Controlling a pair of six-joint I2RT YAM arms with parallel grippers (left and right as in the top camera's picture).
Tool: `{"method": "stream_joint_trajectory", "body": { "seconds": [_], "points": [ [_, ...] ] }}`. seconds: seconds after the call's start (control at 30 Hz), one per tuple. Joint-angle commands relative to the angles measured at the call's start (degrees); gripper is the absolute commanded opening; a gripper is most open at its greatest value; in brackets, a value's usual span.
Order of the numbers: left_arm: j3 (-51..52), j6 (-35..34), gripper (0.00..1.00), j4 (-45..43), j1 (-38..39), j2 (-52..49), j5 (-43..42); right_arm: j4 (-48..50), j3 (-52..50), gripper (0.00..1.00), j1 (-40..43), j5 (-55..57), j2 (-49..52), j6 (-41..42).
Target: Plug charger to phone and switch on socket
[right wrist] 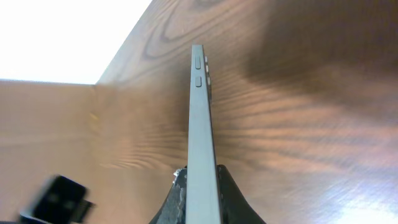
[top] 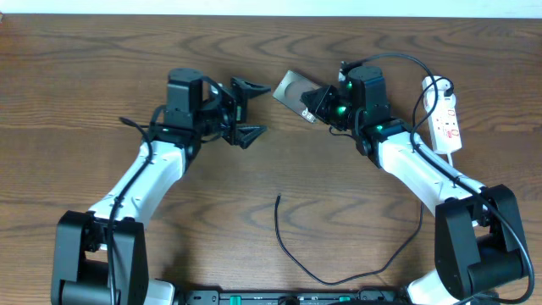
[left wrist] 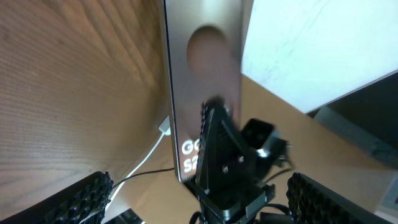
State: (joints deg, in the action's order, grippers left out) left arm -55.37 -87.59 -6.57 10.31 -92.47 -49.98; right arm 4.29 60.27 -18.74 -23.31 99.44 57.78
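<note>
The wooden table (top: 76,68) fills the overhead view. At lower left stands the base of the left arm, which reaches up and to the right toward the upper middle of the frame. The left gripper (top: 265,108) has its jaws spread wide apart and nothing between them. It points right at the phone (top: 293,89), near it but not touching. In the left wrist view its two ribbed pads (left wrist: 84,198) sit in the bottom corners, far apart, with the phone (left wrist: 202,74) standing tall in the gap ahead. White lettering shows on a dark band at the phone's lower end.

The phone is in the upper middle of the overhead frame, just right of the left gripper. It is tilted, and the right gripper (top: 312,103) is clamped on its right end. In the right wrist view the phone (right wrist: 200,124) is seen edge-on, a thin grey strip with small side buttons near the top. The black fingers (right wrist: 176,196) press against both faces at the bottom of the frame.

Below, in the lower middle, the charger (top: 278,216) lies loose on the wood. Its free tip is well apart from the phone, and the cable curves down and then right.

At upper right the socket (top: 446,120) lies just beside the right arm, with red marks on its white body.
</note>
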Motion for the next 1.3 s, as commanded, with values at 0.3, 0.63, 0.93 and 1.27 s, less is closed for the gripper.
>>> {"method": "stream_joint_trajectory", "body": {
  "seconds": [0.3,0.63,0.93,1.27],
  "points": [
    [-1.09,0.94,0.91,-0.22,-6.16,1.07,-0.68,15.04,1.11,0.01,-4.76,-10.34,-0.11,40.87],
    [-1.09,0.9,0.91,-0.26,-6.75,1.07,2.08,20.17,1.11,0.01,-9.4,-10.23,-0.11,43.58],
    [-1.09,-0.48,0.92,-3.3,-6.75,1.07,7.89,20.63,1.11,0.01,-9.88,-10.73,-0.11,43.36],
    [-1.09,-2.78,0.9,-6.67,-6.75,1.07,10.86,20.68,1.14,0.01,-10.21,-10.73,-0.11,46.69]
  ]
}}
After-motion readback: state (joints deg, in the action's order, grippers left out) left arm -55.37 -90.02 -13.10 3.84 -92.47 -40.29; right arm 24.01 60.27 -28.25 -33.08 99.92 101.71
